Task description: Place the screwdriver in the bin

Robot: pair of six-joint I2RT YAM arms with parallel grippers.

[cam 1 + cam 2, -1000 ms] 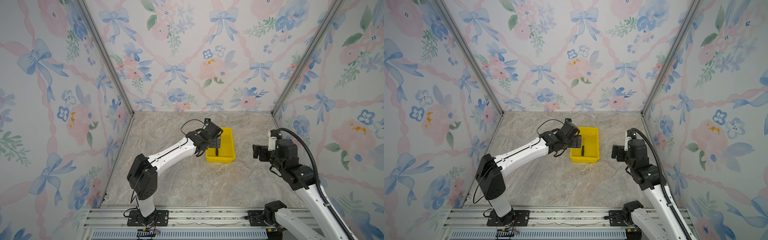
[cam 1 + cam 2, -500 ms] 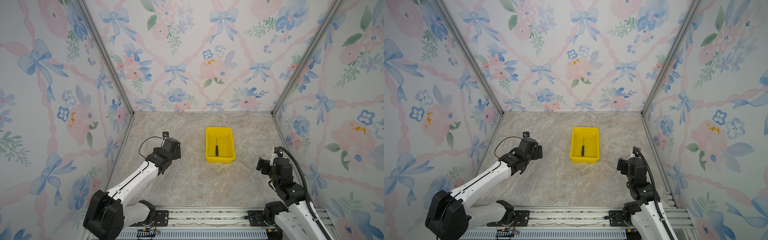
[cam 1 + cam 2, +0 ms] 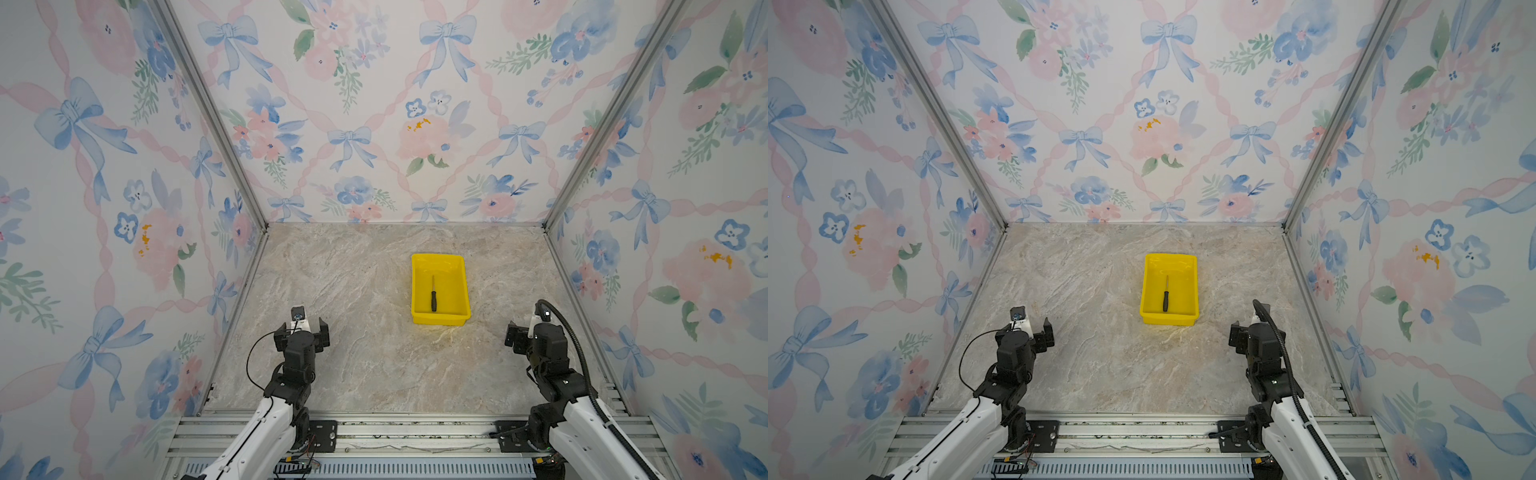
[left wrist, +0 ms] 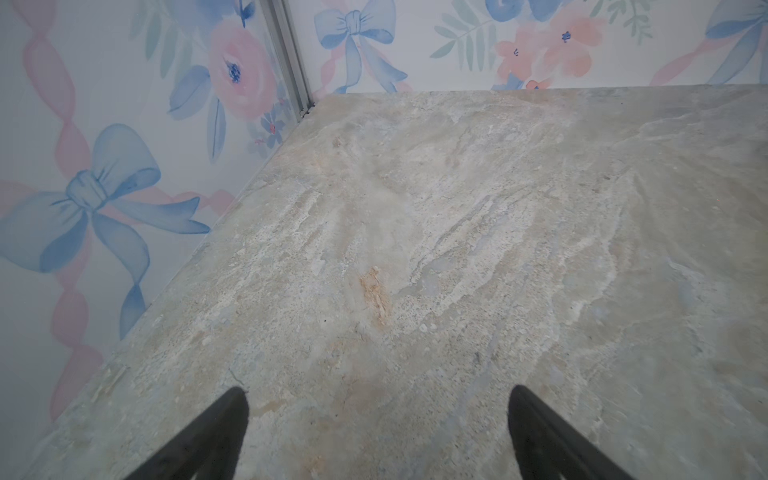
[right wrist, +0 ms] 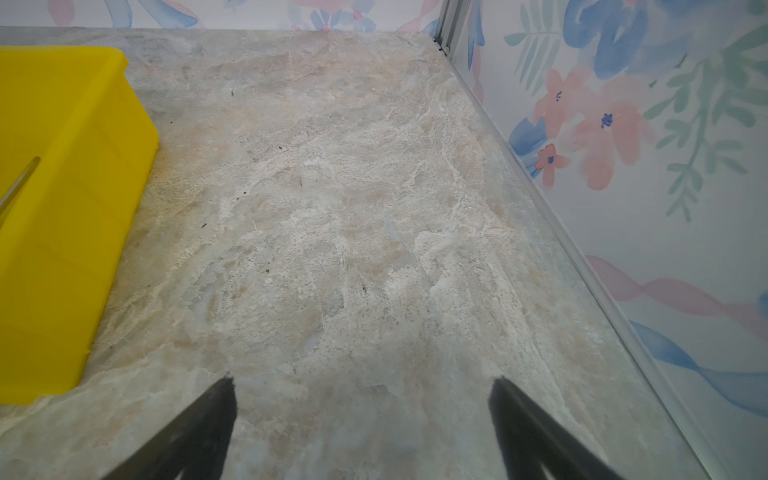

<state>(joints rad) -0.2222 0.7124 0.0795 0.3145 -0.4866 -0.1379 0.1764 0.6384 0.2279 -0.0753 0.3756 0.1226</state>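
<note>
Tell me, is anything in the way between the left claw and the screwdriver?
Only bare table and the bin's low near wall. The screwdriver lies inside the bin, and the left gripper is open, away from it.

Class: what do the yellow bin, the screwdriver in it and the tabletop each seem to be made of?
Bin: probably moulded plastic, glossy; uniform yellow, rounded corners, shiny patches.
Screwdriver: black handle, plastic or rubber, too small to tell; thin shaft looks like metal.
Tabletop: veined beige-grey stone look, matte; possibly a printed surface.
</note>
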